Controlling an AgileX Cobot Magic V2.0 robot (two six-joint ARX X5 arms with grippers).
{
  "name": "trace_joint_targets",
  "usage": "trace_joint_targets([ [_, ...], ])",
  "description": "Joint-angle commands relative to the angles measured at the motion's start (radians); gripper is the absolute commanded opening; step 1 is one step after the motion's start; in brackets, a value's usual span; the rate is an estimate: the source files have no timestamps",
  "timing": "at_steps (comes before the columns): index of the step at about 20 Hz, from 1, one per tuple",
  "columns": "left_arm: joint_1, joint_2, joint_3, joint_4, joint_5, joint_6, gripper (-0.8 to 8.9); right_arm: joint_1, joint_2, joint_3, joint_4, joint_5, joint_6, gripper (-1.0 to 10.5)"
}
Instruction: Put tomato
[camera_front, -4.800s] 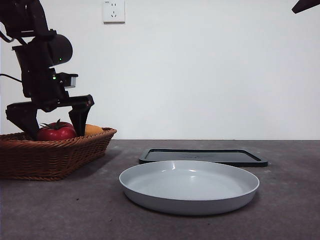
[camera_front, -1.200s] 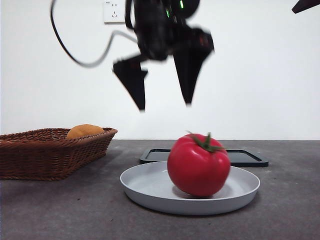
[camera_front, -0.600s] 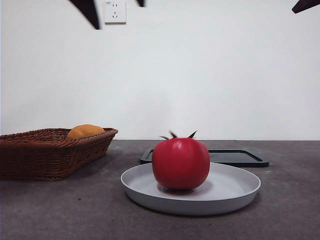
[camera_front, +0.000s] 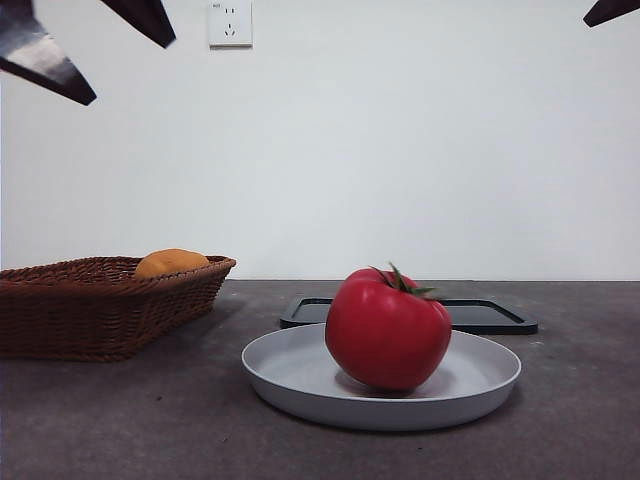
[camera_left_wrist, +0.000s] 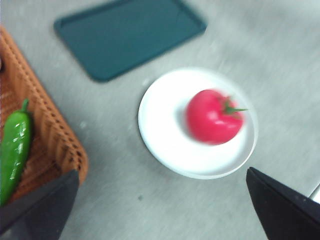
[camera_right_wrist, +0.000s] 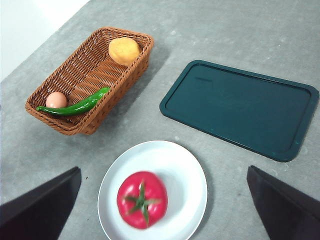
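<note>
Now glossy round red tomato sits tilted on pale grey round plate, free. Left hand high, jaws spread wide, empty; right hand likewise parted. Tomato likely smooth, slippery, bruisable, prone to roll: grip gently across widest girth, clear of green stem.

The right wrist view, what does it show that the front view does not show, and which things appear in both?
Only the right wrist view shows the green pepper and the egg lying in the basket. Only the front view shows the wall socket and the left gripper, open, high at the top corner. Both show the tomato lying on the white plate, the dark tray and the orange fruit.
</note>
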Motion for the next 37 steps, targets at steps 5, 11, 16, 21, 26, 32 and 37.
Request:
trace_joint_targets([
  [5,-0.008,-0.219,-0.072,0.084,0.005,-0.052,7.2,0.005,0.008,0.021,0.01,-0.006,-0.002,7.1],
  [11,-0.008,-0.288,-0.072,0.083,0.005,-0.052,7.2,0.006,0.013,0.021,0.004,-0.004,0.006,7.1],
  [16,-0.008,-0.292,-0.072,0.082,0.005,-0.052,7.2,0.069,0.112,0.022,0.011,-0.004,0.05,7.1],
  [21,-0.008,-0.292,-0.072,0.082,0.005,-0.051,7.2,0.185,0.328,0.024,0.02,-0.004,0.068,7.0],
  [26,-0.008,-0.292,-0.072,0.082,0.005,-0.051,7.2,0.257,0.54,0.029,0.084,-0.001,0.074,7.0],
  [32,-0.008,-0.292,-0.072,0.082,0.005,-0.051,7.2,0.305,0.699,0.029,0.137,0.055,0.082,7.0],
  [37,-0.008,-0.292,-0.072,0.082,0.005,-0.052,7.2,0.339,0.747,0.031,0.175,0.127,0.086,7.0],
])
